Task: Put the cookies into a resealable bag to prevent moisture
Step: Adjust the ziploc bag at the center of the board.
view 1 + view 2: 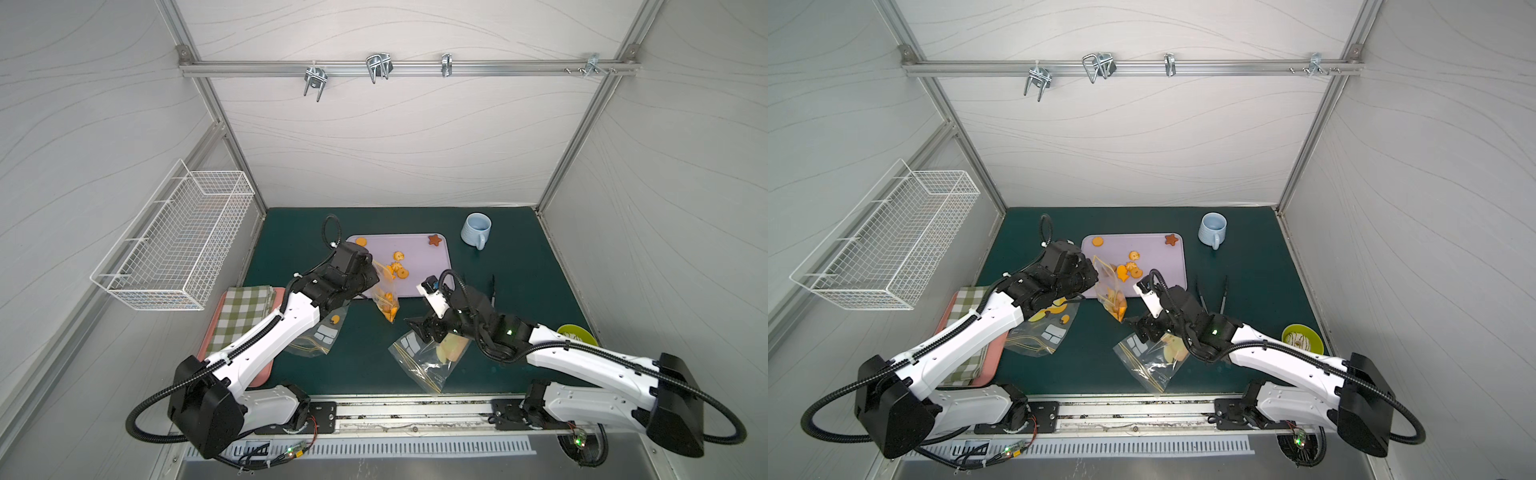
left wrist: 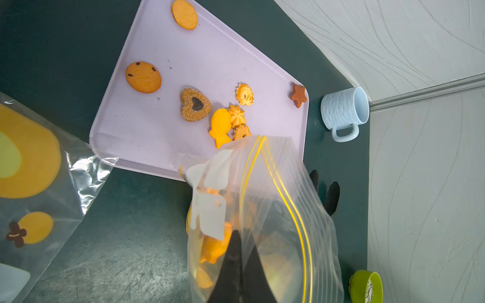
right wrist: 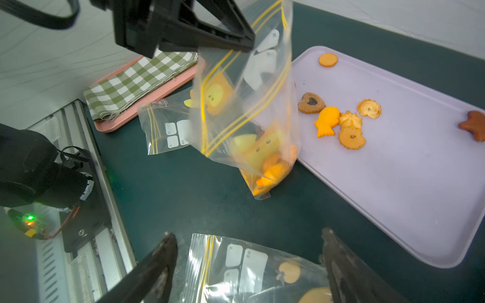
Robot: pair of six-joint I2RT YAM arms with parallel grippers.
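Observation:
Several orange cookies (image 1: 398, 266), a sugared heart (image 2: 196, 105) and a brown star (image 1: 435, 240) lie on the lavender tray (image 1: 424, 282). My left gripper (image 2: 240, 236) is shut on the upper part of a clear resealable bag (image 3: 244, 105) with yellow zip lines. The bag hangs beside the tray's near edge, its lower corner at the mat. More cookies (image 3: 273, 170) are heaped in its bottom. My right gripper (image 3: 248, 234) stands open and holds nothing, well above another flat bag (image 3: 236, 267) near the table's front.
A third printed bag (image 1: 320, 336) lies partly under the left arm. A blue mug (image 1: 476, 229) stands back right, black tongs (image 1: 1223, 295) right of the tray, a green bowl (image 1: 577, 334) at the right edge. A pink tray with a checked cloth (image 1: 245, 316) is left.

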